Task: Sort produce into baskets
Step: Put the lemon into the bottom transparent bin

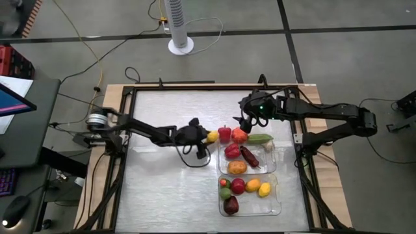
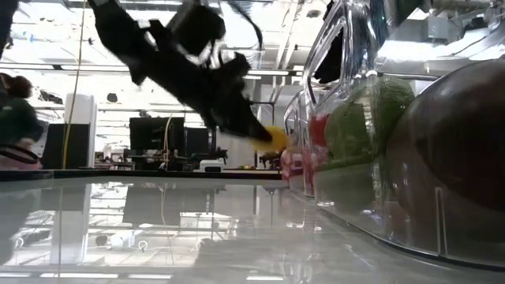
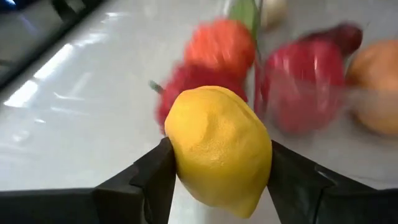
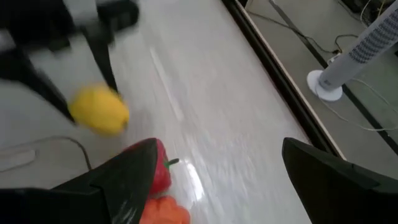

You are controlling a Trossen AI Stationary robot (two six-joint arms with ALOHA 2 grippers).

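My left gripper (image 1: 207,137) is shut on a yellow lemon (image 3: 217,149) just left of a red pepper (image 1: 225,134) and an orange-red fruit (image 1: 240,135), which lie on the table beyond the far tray (image 1: 273,166). My right gripper (image 1: 244,125) is open and empty, hovering just beyond those two; its wrist view shows the lemon (image 4: 99,111) and the pepper (image 4: 158,168). The far tray holds a red pepper (image 1: 232,151), a maroon piece (image 1: 249,156) and an orange one (image 1: 236,167). The near tray (image 1: 276,205) holds several pieces. My left gripper pinches the lemon between its two fingers (image 3: 155,180), one on each side of its middle (image 3: 180,155). The fingers come slanting down from the table's left. The lemon's tip points back toward the gripper, and the low view shows the lemon (image 2: 272,138) lifted clear of the table.
A green vegetable (image 1: 260,138) lies on the table at the far tray's far edge, with a pale piece (image 1: 268,148) beside it. The table's left half (image 1: 162,188) is bare. A black cable loop (image 1: 195,156) lies near my left gripper.
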